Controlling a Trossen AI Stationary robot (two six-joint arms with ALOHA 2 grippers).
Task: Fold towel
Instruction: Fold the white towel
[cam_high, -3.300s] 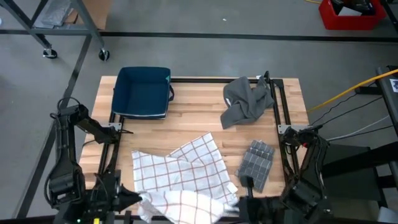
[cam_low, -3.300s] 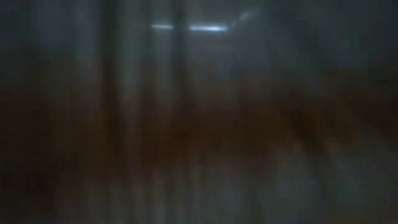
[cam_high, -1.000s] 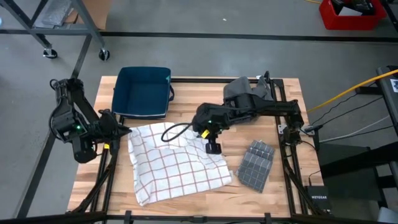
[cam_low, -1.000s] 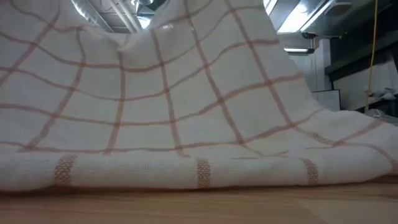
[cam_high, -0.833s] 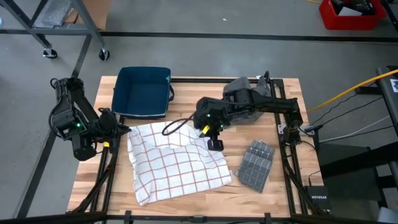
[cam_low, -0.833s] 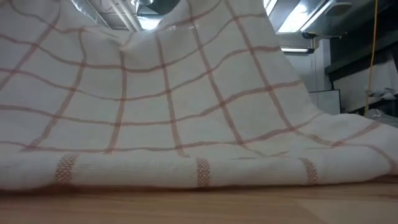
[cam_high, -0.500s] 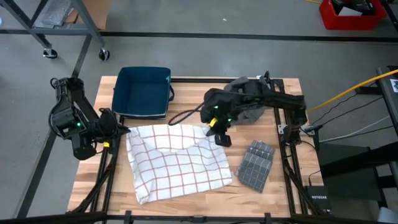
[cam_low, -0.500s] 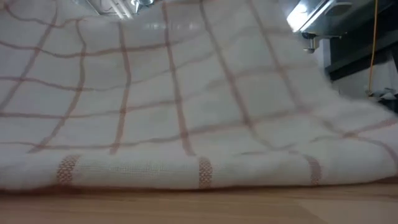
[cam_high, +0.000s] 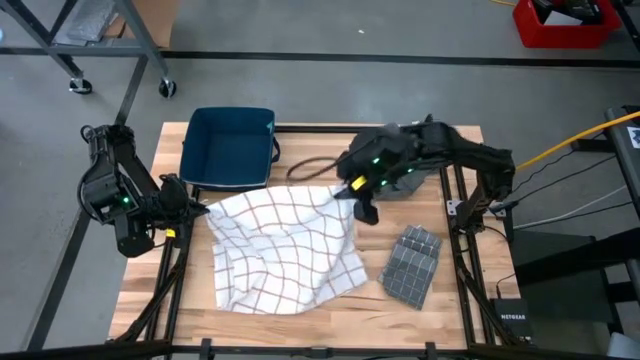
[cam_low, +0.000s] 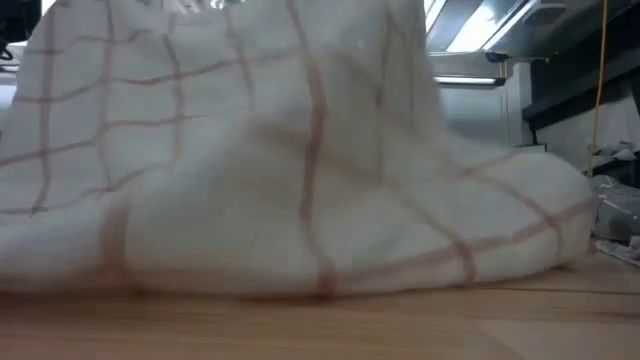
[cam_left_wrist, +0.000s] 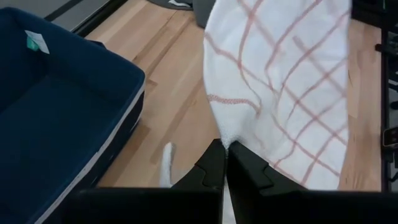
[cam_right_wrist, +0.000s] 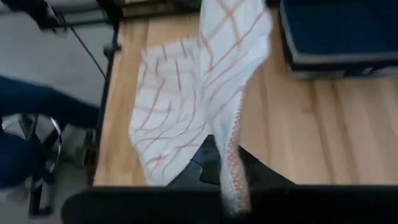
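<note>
Wooden counter (cam_high: 300, 330) carries the checked towel (cam_high: 285, 250); left hand (cam_left_wrist: 225, 163) and right hand (cam_high: 365, 212) each pinch a far corner, evidently to stretch that edge for folding.

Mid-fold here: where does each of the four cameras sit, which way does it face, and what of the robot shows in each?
High view: overhead, looking down at the table at a slant; both arms show, left gripper and right gripper holding the checked towel.
Low view: table height, facing across; the towel fills it, no arm visible.
Left wrist view: past shut fingers pinching the towel's edge, blue bin beside.
Right wrist view: past its fingers, towel hanging.
All four share the towel.
</note>
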